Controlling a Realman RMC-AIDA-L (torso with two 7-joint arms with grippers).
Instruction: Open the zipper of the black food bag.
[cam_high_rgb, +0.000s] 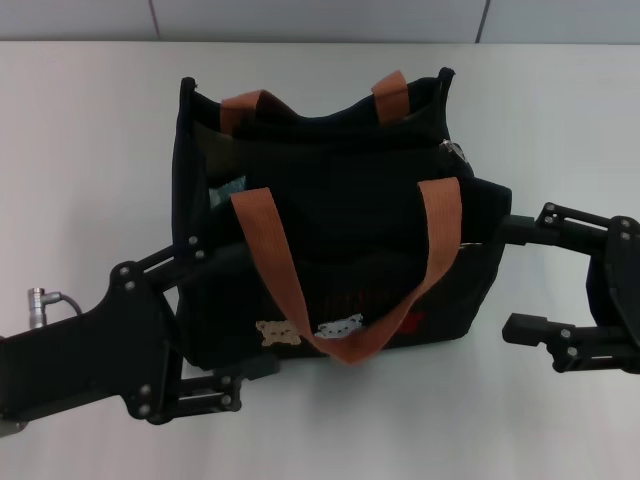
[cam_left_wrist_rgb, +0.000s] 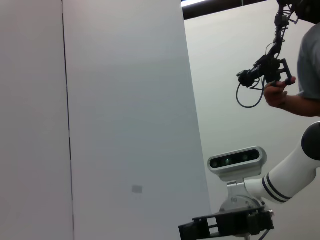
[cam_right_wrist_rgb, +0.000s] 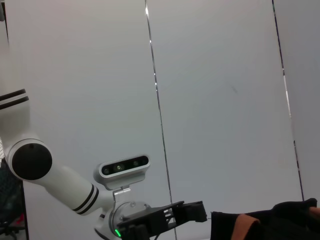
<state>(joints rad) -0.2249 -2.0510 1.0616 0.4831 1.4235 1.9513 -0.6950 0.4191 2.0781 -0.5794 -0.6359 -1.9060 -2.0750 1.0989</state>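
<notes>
The black food bag stands upright mid-table, with orange-brown handles and bear patches on its front. Its top mouth sags between the handles. The zipper's silver pull sits at the right end of the top edge. My left gripper is open at the bag's lower left corner, with one finger against the left side and the other by the front bottom edge. My right gripper is open beside the bag's right side, and its far finger touches the fabric. The right wrist view shows a strip of the bag.
The white table stretches around the bag and ends at a grey wall behind. A silver connector with a cable lies at the left. In the left wrist view, a person's hand holds a device well above my right arm's wrist camera.
</notes>
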